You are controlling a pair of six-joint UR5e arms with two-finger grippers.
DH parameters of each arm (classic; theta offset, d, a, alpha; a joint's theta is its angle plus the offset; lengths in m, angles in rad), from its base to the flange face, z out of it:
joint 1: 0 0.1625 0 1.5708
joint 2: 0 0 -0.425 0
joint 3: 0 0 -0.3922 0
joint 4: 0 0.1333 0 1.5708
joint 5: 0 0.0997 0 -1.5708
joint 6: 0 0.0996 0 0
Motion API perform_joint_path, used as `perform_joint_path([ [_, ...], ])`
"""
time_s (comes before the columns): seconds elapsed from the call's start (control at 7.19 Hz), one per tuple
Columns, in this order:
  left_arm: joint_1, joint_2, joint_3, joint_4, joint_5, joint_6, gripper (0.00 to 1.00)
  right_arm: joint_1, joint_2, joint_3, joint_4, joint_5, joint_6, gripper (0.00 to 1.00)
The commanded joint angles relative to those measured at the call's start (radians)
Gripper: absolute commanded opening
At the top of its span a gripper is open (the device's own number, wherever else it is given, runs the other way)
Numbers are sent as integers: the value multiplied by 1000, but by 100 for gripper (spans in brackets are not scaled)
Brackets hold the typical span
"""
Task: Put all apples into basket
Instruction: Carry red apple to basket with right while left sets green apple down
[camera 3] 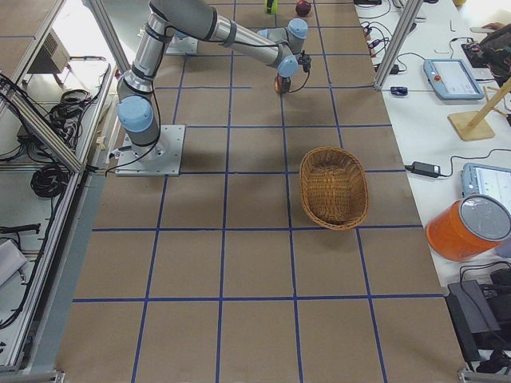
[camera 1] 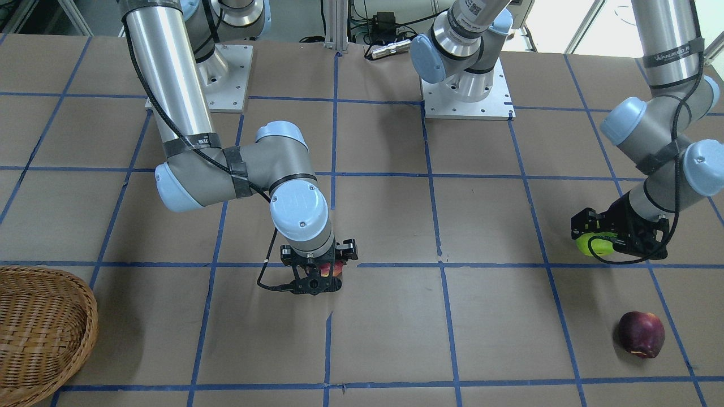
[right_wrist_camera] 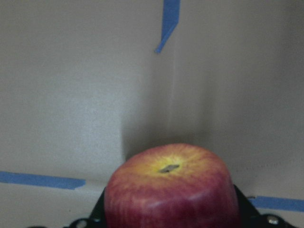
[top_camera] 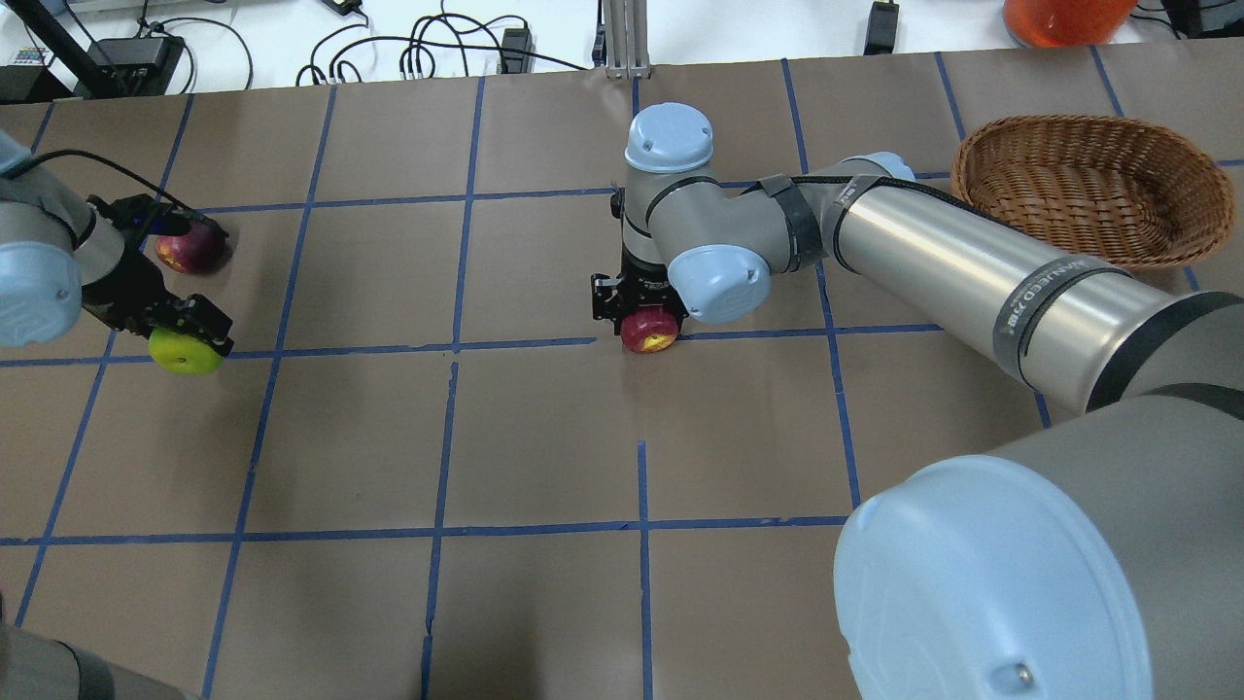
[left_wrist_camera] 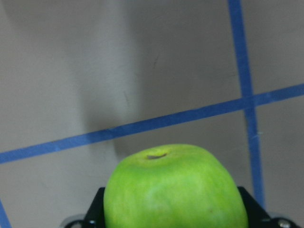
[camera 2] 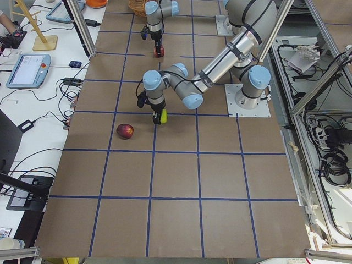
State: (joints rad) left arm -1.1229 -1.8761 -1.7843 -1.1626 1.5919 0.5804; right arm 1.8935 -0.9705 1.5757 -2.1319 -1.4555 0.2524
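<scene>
Closing the right gripper on the red, yellow-based apple [right_wrist_camera: 170,190] and pinching the lime-green apple [left_wrist_camera: 175,190] in the left gripper [top_camera: 190,338], likely for carrying to the distant oval woven wicker basket [camera 1: 85,325], with the dark maroon apple [camera 1: 640,334] loose nearby.

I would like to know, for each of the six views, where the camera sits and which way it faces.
Front-facing: across the table, facing the robot; both arms, basket at view's left.
Overhead: behind the robot, looking forward and down; both arms, basket at far right.
Exterior left: table's end; left arm near.
Exterior right: opposite end; right arm near, basket central.
Left wrist: down past the left pincer at the green apple.
Right wrist: down past the right pincer at the red apple.
Front-facing and overhead both show the dark apple.
</scene>
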Motion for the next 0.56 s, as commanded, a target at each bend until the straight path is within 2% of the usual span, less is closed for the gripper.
perform_joint_path([
  [0.0,-249,20,112,-150,-53,-358,21,-22,-76,-12,45,-6,-12,0],
  [0.14,-352,2,124,-134,-76,-528,21,-71,-183,-8,178,-63,-80,0],
  [0.28,-451,-21,126,-47,-129,-700,21,-185,-285,-8,307,-127,-194,0],
  [0.42,-585,-47,114,51,-138,-867,21,-318,-345,-9,370,-129,-378,0],
])
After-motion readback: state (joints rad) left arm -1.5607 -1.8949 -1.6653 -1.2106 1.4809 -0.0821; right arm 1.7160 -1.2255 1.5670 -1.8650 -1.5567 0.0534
